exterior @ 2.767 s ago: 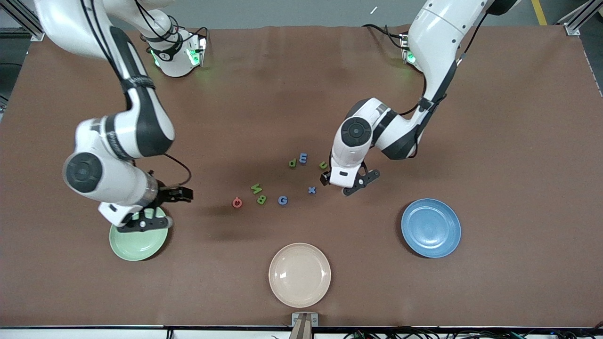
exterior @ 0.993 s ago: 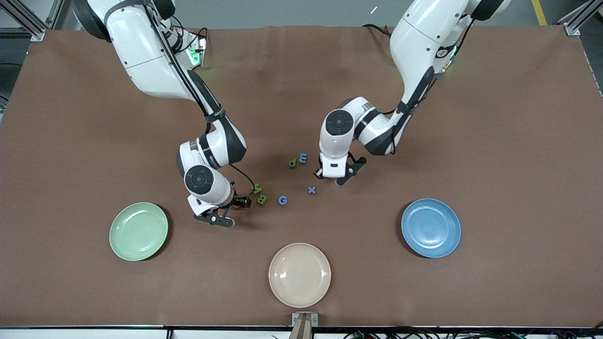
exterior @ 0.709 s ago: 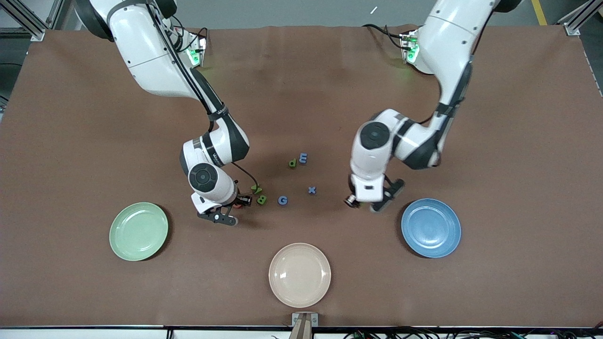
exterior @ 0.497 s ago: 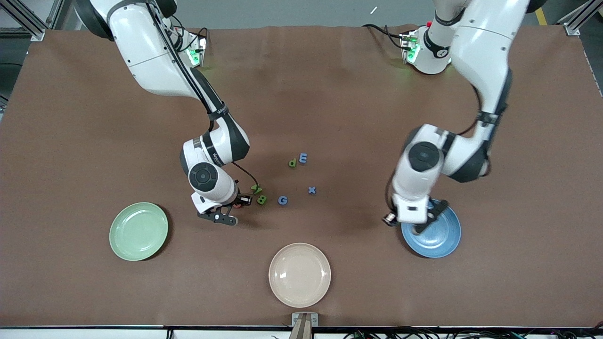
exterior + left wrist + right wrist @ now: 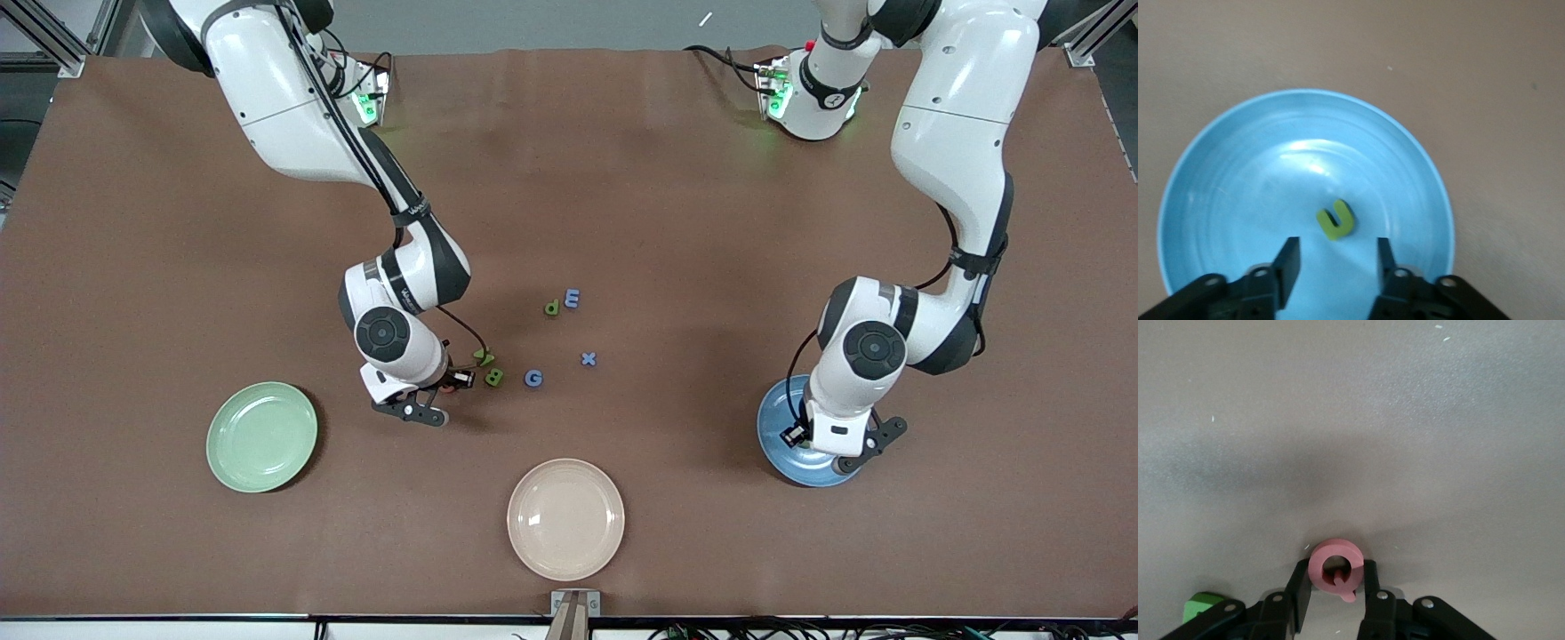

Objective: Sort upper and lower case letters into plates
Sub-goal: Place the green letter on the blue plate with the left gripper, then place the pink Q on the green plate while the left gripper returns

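We find the left gripper [image 5: 1333, 261] over the blue plate [image 5: 775, 420] with its fingers apart and holding nothing, and the green u [image 5: 1335, 219] lying in that plate's bowl. The right gripper [image 5: 1335, 592] is down at the table with its fingers closed on the red Q [image 5: 1336, 568], just beside the green N [image 5: 484, 357] and green B [image 5: 493, 377]. We record the blue G [image 5: 533, 379], blue x [image 5: 589, 359], green d [image 5: 552, 308] and blue E [image 5: 573, 299] lying loose on the table, the green plate [image 5: 261, 436] toward the right arm's end, and a cream plate [image 5: 565, 518] nearest the front camera.
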`<state>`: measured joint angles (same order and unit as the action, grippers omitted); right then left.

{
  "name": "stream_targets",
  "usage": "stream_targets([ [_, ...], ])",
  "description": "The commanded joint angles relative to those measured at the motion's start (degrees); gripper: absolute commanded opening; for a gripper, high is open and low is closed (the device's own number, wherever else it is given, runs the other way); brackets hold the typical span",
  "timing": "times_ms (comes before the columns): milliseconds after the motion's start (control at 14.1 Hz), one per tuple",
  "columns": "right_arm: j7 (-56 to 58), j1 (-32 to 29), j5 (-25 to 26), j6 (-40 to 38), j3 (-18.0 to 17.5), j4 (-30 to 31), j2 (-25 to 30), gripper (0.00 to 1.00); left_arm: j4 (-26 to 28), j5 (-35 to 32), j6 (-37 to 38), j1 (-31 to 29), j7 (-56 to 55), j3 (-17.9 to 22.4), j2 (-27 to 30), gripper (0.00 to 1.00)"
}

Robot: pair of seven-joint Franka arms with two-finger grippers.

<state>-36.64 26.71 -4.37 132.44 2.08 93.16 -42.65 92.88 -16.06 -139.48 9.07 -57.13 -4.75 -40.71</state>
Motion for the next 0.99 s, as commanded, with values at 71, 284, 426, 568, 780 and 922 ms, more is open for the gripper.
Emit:
stream_targets([
  [71,0.9,-0.5,0.1,-0.4,0.6,-1.7,0.8,0.12,-1.2,-0.1,0.8,4.7,-1.5,-1.1,1.4,1.00],
  [284,9.5,-5.9,1.8,-5.8,0.7,-7.3,1.0,0.11,-2.4,-0.3,0.8,12.8,-5.5,-1.1,0.6,0.94],
  [426,17.9,-9.9,4.8,-6.7,0.7,-9.2,0.7,0.11,-4.4,-0.9,0.8,17.5,-5.1,-1.0,-1.6,0.90],
  [568,23.6,-13.5,10.4,-6.7,0.7,-9.8,0.7,0.11,-7.7,-0.8,0.8,20.4,-2.4,-1.0,-4.6,0.88],
  [780,29.7,-16.4,17.2,-6.4,0.7,-9.8,0.8,0.13,-11.3,-0.8,0.6,24.5,1.6,-1.0,-8.5,0.72],
  [922,32.4,-17.9,22.7,-6.1,0.7,-9.8,0.6,0.16,-13.2,-0.7,0.4,26.6,4.7,-0.8,-10.4,0.69],
])
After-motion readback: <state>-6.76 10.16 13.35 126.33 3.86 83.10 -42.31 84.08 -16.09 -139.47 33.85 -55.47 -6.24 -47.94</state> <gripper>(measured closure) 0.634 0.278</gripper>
